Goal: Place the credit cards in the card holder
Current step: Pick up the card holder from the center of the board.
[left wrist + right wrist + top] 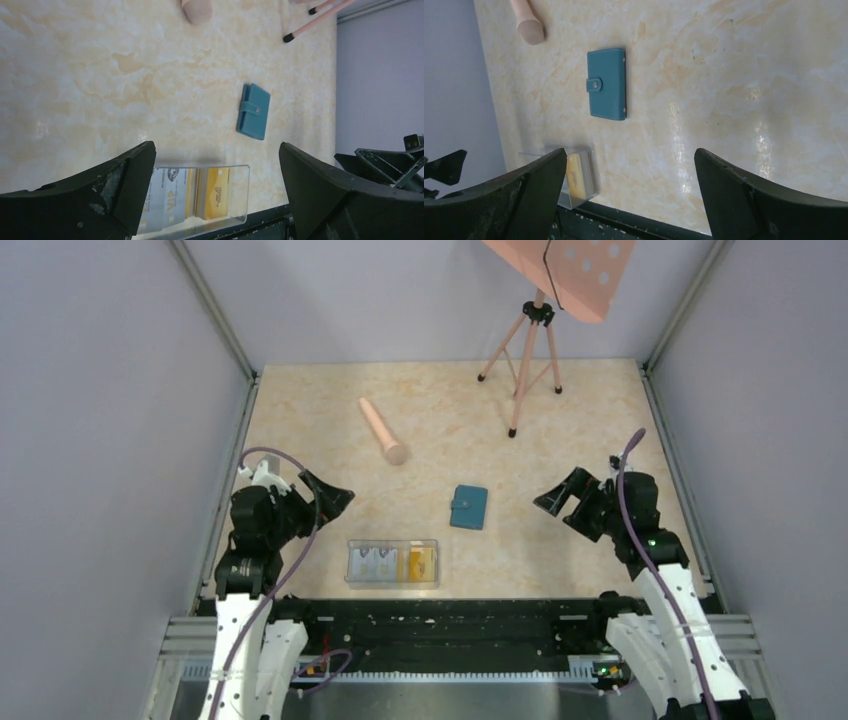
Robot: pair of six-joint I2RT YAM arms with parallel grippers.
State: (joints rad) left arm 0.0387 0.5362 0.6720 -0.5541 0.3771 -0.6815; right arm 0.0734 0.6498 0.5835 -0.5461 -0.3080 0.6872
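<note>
The teal card holder [469, 507] lies closed on the table's middle, snap tab on top; it also shows in the left wrist view [253, 118] and the right wrist view [607, 84]. The credit cards lie in a clear plastic box [392, 564] near the front edge: pale blue-white cards [373, 563] on its left, yellow-orange cards [421, 562] on its right, also seen in the left wrist view [216, 193]. My left gripper [325, 496] is open and empty, left of the box. My right gripper [565, 498] is open and empty, right of the card holder.
A pink cylinder [384, 430] lies at the back left of the table. A pink tripod [522, 360] with a pink panel stands at the back right. Grey walls close in the left, right and back. A black rail [450, 618] runs along the front edge.
</note>
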